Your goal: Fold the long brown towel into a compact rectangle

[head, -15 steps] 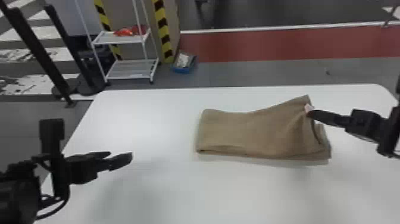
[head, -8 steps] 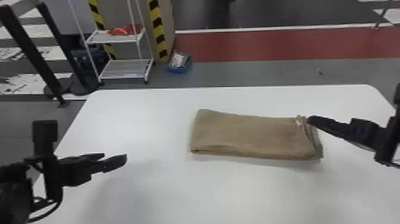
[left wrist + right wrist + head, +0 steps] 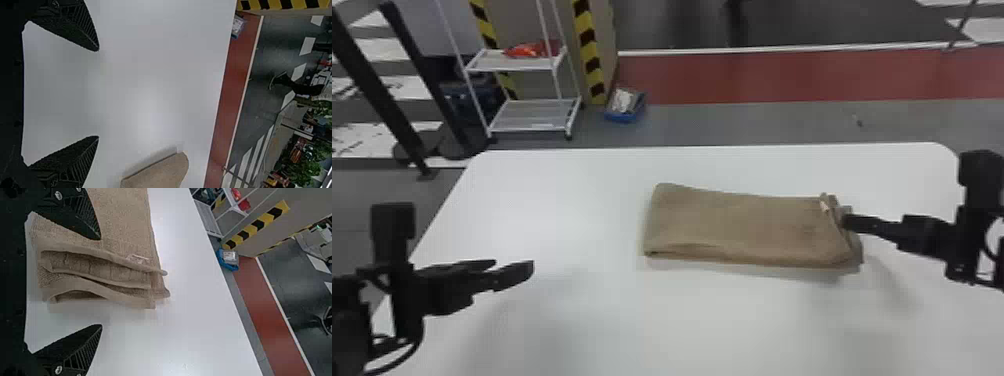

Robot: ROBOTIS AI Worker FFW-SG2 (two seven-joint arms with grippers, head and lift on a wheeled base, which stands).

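Two claws, both with fingers wide apart. Right claw (image 3: 847, 223) at the towel's right end, one finger lying across the view of its edge; contact cannot be told. Left claw (image 3: 513, 265) over the table's left part, well apart from the towel.

One brown towel (image 3: 742, 225), right of the table's middle, lying flat as a layered rectangle, long side running left to right. Right end uneven: several layers, edges loose and stacked out of line. One small white tag (image 3: 824, 204) near that end, at the far side.

One white table (image 3: 557, 210) under it all.

Beyond the far edge, on the floor: one white rack (image 3: 532, 117), two shelves in sight, something red (image 3: 532, 49) on the upper. Beside it, one blue tray (image 3: 626, 116), pale contents. Two yellow-and-black strips (image 3: 589, 50) behind the rack; two black posts (image 3: 369, 90) to its left.
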